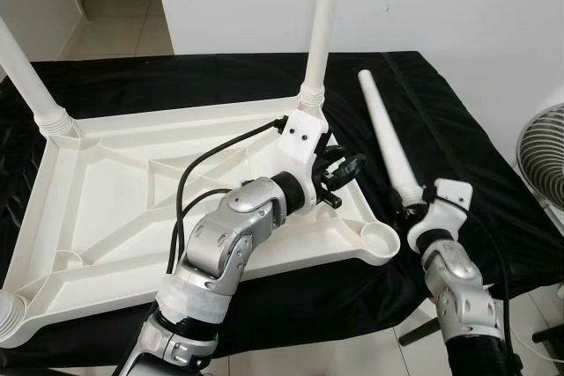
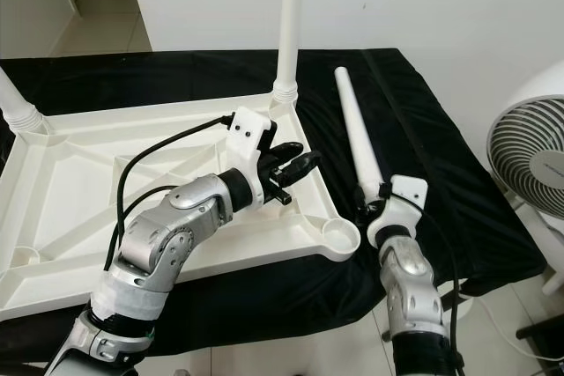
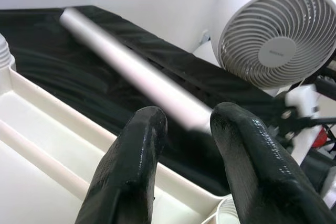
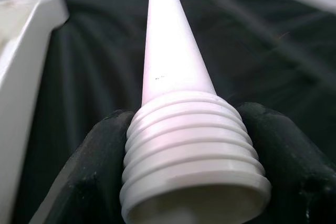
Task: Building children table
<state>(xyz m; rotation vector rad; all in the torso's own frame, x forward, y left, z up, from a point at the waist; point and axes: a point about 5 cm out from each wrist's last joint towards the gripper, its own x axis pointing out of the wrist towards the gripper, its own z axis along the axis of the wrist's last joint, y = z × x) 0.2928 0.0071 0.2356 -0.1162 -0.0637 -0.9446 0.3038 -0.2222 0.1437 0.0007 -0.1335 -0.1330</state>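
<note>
Right gripper [image 1: 414,209] clamps loose table leg [image 1: 384,132] at threaded end, right of frame.
Left gripper [image 1: 339,173] empty, fingers apart over upturned tabletop [image 1: 115,191] — leg probably light, rigid, smooth (threads give better purchase).

I get bright, even indoor light, head views sharp. The white tabletop [image 1: 132,191] is close to blown out against the black cloth [image 1: 458,129], shadows soft. Left wrist view: the loose leg [image 3: 136,77] is blurred, fan [image 3: 278,30] fairly crisp. Right wrist view: near thread sharp, background soft.
</note>
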